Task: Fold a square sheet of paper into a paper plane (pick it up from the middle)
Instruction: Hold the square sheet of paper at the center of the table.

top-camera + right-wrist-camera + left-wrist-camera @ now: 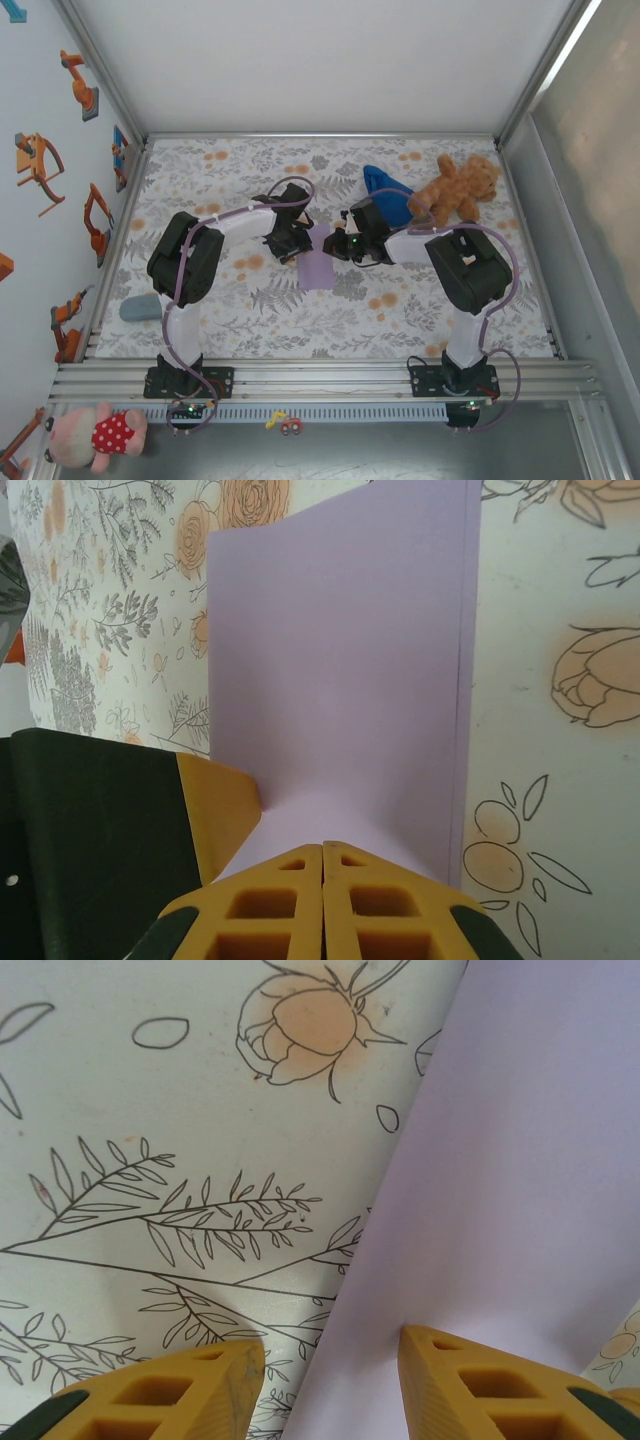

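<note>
**Sheet:** the square sheet of paper [322, 262] lies mid-frame in the top view, betw. the two arms, on the surface [420, 290]. It looks doubled over, w/ the crease down its right side in the right wrist view.

**Fingers:**
- Right fingers [280, 910] are pressed together, tips down near the sheet's middle. Can't tell if a ply is nipped betw. them.
- Left fingers [170, 1400] are spread and straddle the sheet's edge. One is on the paper, the other on bare surface, nothing pinched.

**Risks (my read):**
- Thin paper on a smooth printed cover prob. slides. If the right fingers drag or press off-axis, the sheet pivots and the crease goes skew.
- If the left fingers close where they are, the edge could bunch or wrinkle instead of lifting clean.
- The top ply may spring open if the hold-down eases, so the edges lose alignment.
- Both sets of fingers work v. close together mid-frame, so a knock is possible.

**Surface:** pale cover w/ grey leaf and orange flower print. A brown teddy bear [455, 190] sits upper right, touching a deep blue cloth [380, 185], both near the right arm. A grey-blue lump [140, 307] lies at the left edge.

**Room:** white walls, aluminium frame, robot stickers [40, 160] on the left wall. A pink plush toy [95, 435] sits lower left and a tiny toy car [287, 423] at the bottom centre.
</note>
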You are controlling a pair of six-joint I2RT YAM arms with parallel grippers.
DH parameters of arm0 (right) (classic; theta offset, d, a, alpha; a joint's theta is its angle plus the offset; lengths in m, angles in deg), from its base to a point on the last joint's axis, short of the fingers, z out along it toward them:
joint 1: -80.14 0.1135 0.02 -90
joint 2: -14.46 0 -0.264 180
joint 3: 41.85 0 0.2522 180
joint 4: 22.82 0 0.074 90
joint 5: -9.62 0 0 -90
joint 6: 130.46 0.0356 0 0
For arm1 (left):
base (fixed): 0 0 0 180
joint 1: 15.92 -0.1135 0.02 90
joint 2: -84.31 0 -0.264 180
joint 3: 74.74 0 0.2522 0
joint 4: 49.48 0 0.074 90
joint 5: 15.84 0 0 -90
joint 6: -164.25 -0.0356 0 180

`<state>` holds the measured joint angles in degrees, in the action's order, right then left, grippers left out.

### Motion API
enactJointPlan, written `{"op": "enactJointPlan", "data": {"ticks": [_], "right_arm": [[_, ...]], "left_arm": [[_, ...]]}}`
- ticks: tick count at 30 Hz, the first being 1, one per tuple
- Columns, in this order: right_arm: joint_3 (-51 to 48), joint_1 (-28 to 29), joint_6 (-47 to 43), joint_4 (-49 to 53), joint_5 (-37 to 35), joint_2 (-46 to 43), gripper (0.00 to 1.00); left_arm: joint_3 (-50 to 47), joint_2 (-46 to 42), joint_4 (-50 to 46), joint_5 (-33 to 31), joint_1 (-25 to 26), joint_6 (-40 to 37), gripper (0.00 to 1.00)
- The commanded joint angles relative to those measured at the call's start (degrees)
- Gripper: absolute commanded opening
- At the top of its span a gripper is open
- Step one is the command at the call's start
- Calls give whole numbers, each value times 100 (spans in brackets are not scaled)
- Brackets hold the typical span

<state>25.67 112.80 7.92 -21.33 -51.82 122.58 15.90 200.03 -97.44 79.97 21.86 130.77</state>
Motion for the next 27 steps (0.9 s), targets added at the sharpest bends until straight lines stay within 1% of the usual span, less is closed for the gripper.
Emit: {"op": "enactJointPlan", "data": {"ticks": [1,13,16,20,22,27], "right_arm": [[74,-32,-61,34,85,73,7],[83,-39,-49,31,153,291,7],[31,-31,-74,105,65,336,7],[-49,-35,-200,502,-230,418,5],[-113,-39,-273,730,-413,474,4],[-140,-41,-498,1313,-842,609,1]], "left_arm": [[-578,1318,141,-89,45,-103,44],[-556,1357,133,-53,54,-128,44],[-552,1357,131,-58,54,-123,44],[-563,1249,93,-90,54,-144,44],[-544,1071,41,-97,42,-191,44],[-401,68,6,-195,22,-422,44]]}}
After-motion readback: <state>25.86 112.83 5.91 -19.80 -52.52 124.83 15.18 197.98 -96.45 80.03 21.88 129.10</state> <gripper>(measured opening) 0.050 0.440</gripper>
